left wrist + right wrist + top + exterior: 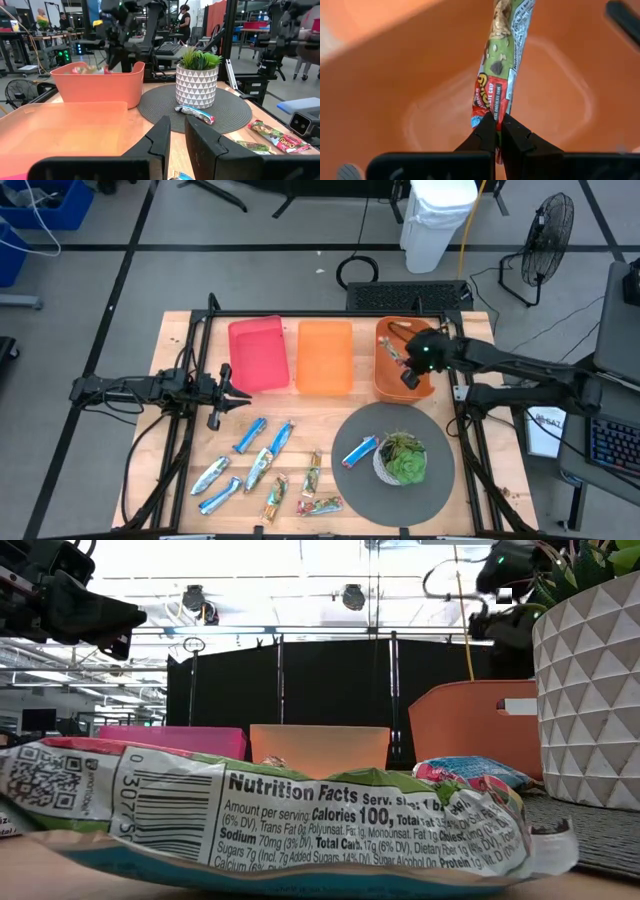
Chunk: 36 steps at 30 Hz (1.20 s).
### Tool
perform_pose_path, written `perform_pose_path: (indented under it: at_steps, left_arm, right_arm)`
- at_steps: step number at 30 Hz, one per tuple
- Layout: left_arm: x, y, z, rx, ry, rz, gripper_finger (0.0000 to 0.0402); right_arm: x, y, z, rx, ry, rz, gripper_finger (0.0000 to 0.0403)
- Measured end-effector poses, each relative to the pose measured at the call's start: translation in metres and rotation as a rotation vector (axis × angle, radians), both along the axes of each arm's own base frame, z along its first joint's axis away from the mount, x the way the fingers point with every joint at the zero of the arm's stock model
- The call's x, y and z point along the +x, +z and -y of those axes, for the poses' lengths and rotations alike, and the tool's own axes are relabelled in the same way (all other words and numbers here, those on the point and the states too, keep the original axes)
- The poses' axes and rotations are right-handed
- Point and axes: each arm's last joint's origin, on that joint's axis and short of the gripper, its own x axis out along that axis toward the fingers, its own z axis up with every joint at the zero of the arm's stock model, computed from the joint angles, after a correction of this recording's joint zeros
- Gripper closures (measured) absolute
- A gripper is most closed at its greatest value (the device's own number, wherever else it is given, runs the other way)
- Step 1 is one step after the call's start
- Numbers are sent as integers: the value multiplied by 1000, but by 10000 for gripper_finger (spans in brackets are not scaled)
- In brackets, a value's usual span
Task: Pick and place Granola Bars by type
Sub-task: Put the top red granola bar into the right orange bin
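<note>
A green-red granola bar [499, 65] is pinched by the right tool [496, 131] over the dark orange bin [385, 385] for sorting; left tool [236, 394] nearly closed, empty.

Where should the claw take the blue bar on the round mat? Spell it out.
Across its narrow middle, from straight above. The blue bar lies flat and slanted on the mat, the plant pot close beside one end, so close the claw across the short width.
</note>
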Motion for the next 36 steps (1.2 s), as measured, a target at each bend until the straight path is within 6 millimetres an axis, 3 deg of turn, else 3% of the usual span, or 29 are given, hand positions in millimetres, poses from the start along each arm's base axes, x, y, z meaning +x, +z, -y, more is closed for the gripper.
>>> perform_pose_path:
  at_steps: [9,23,26,32,36]
  left_arm:
    - [0,0,0,0,0,-1,339]
    - [0,0,0,0,0,0,339]
    - [0,0,0,0,0,0,339]
    - [0,0,0,0,0,0,339]
    - [0,0,0,0,0,0,339]
  right_arm:
    - [12,-11,6,8,14,-43,392]
    - [14,-9,7,-6,9,-8,312]
    - [18,-1,5,-46,56,78,303]
    - [40,30,-10,-91,279,423,312]
    - [58,55,-30,-126,424,455,325]
